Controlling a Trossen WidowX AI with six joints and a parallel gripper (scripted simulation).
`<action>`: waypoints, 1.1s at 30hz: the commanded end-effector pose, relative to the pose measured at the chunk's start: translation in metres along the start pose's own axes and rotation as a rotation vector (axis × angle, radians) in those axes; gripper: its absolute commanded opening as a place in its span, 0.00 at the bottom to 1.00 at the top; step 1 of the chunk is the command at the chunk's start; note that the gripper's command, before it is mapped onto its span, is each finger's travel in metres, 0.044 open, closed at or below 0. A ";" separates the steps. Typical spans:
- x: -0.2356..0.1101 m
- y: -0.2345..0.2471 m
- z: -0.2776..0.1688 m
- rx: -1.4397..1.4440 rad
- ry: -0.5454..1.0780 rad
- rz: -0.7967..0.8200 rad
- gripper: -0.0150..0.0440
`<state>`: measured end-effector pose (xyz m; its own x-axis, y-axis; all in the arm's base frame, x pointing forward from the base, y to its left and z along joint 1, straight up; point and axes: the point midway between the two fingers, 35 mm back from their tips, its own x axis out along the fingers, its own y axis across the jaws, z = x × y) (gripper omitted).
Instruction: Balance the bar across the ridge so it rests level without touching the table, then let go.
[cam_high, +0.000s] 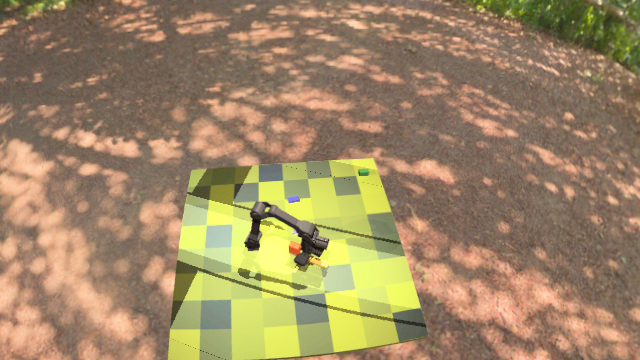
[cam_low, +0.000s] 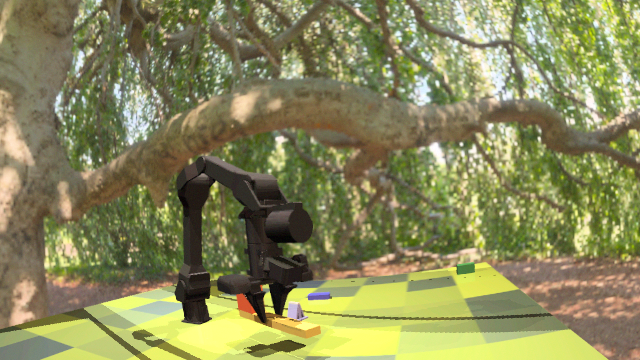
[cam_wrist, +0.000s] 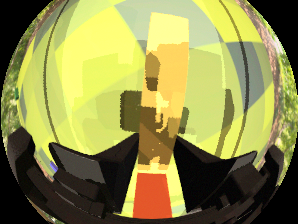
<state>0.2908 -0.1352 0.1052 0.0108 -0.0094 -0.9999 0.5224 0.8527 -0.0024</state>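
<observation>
Outdoors, seemingly a park: tree (cam_low: 30, 150), dirt ground (cam_high: 350, 75).

The table (cam_high: 350, 310) is a square board in a yellow-green and grey checker pattern, crossed by thin dark curved lines, and it lies on dappled dirt ground (cam_high: 320, 90). The arm's base (cam_low: 195, 312) stands on it and serves as the landmark. A tan bar (cam_low: 300, 327) lies flat on the table just beside the base, on its right in the exterior view. A small lavender ridge (cam_low: 296, 311) stands just behind the bar. An orange-red block (cam_low: 245, 303) sits between base and bar. A blue block (cam_low: 319, 295) lies farther from the base, beyond the ridge. A green block (cam_low: 465, 268) sits well apart, near the far corner.
</observation>
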 end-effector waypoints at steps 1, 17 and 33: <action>-0.016 0.000 0.000 -0.004 -0.011 0.004 0.25; -0.040 0.013 -0.007 0.085 -0.010 0.007 0.25; -0.041 0.071 -0.032 0.516 -0.005 0.013 0.25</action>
<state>0.3005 -0.0720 0.1440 0.0187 -0.0074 -0.9998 0.8229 0.5681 0.0112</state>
